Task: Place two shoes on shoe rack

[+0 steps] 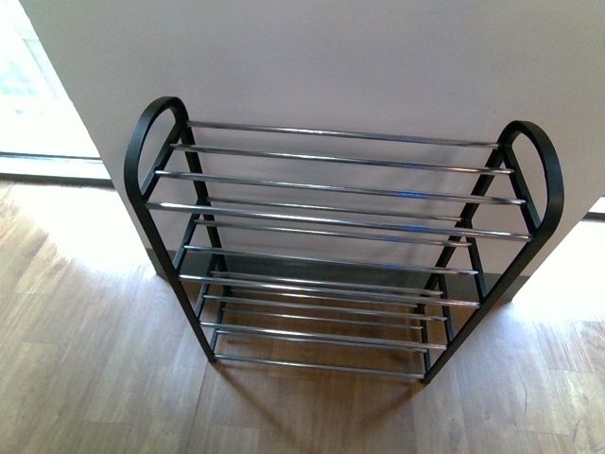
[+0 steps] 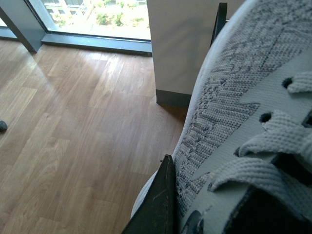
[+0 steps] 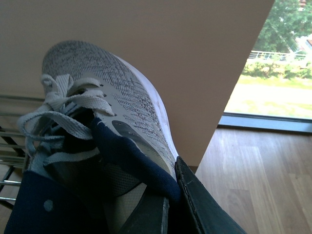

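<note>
Shoe (image 2: 234, 97): grey knit upper with pale laces through dark eyelets and a white sole edge, filling the side of the view nearest the camera.
left gripper (image 2: 207, 180): clamped on the shoe's side, one dark finger (image 2: 157, 204) flat against the outer knit.
Floor (image 2: 73, 146): light wood planks.
Wall (image 2: 180, 44): a pale panel with a dark skirting strip, behind the shoe's toe.
Rack (image 2: 220, 19): only a black sliver shows beside the toe.
Window (image 2: 97, 14): floor-level glass, greenery outside.
</note>
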Tool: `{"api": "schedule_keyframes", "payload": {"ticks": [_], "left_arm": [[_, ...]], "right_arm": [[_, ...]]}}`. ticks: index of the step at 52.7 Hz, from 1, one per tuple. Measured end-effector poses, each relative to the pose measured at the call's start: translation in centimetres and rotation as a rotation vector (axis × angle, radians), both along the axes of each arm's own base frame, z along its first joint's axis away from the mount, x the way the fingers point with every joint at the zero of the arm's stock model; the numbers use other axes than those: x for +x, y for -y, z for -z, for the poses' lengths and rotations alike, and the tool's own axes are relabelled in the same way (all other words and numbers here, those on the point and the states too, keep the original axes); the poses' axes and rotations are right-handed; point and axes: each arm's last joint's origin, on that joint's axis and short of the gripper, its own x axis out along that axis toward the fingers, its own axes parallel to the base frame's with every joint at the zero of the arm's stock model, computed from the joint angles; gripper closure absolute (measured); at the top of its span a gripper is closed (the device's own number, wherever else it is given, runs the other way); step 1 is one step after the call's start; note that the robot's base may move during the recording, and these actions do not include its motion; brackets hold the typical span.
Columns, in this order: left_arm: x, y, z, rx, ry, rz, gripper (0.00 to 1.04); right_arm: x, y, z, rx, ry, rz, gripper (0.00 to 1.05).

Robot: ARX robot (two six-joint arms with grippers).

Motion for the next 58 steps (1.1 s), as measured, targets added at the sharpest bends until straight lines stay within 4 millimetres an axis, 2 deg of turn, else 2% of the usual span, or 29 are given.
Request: {"api": "schedule_keyframes", "payload": {"ticks": [15, 19, 22, 27, 33, 42, 48, 54, 58], "left_arm": [[0.0, 0.0, 0.0, 0.001, 0.000, -0.002, 1.03], [0.0, 0.0, 0.0, 0.001, 0.000, -0.002, 1.03], [0.0, 0.0, 0.0, 0.001, 0.000, -0.002, 1.03], [0.0, 0.0, 0.0, 0.001, 0.000, -0.002, 1.03], [0.0, 0.0, 0.0, 0.001, 0.000, -0.002, 1.03], [0.0, 0.0, 0.0, 0.001, 0.000, -0.002, 1.03], [0.0, 0.0, 0.0, 0.001, 0.000, -0.002, 1.03], [0.0, 0.0, 0.0, 0.001, 0.000, -0.002, 1.03], [0.0, 0.0, 0.0, 0.001, 0.000, -0.002, 1.03]], "right_arm": [[0.0, 0.0, 0.0, 0.007, 0.004, -0.004, 1.03], [0.3, 0.2, -0.5, 0.044, 0.119, -0.093, 1.03], [0.7, 0.2, -1.1, 0.056, 0.139, -0.109, 1.03], [2.7, 0.9, -2.7, 0.071, 0.111, -0.072, 1.03], [6.5, 2.4, -5.0, 0.150, 0.014, 0.039, 1.03], [9.8, 3.2, -6.1, 0.253, -0.100, 0.128, 1.03], [11.5, 2.3, -7.4, 0.312, -0.160, 0.140, 1.03], [12.6, -0.5, -8.8, 0.331, -0.192, 0.103, 1.03], [12.8, -1.6, -9.2, 0.354, -0.212, 0.089, 1.03]]}}
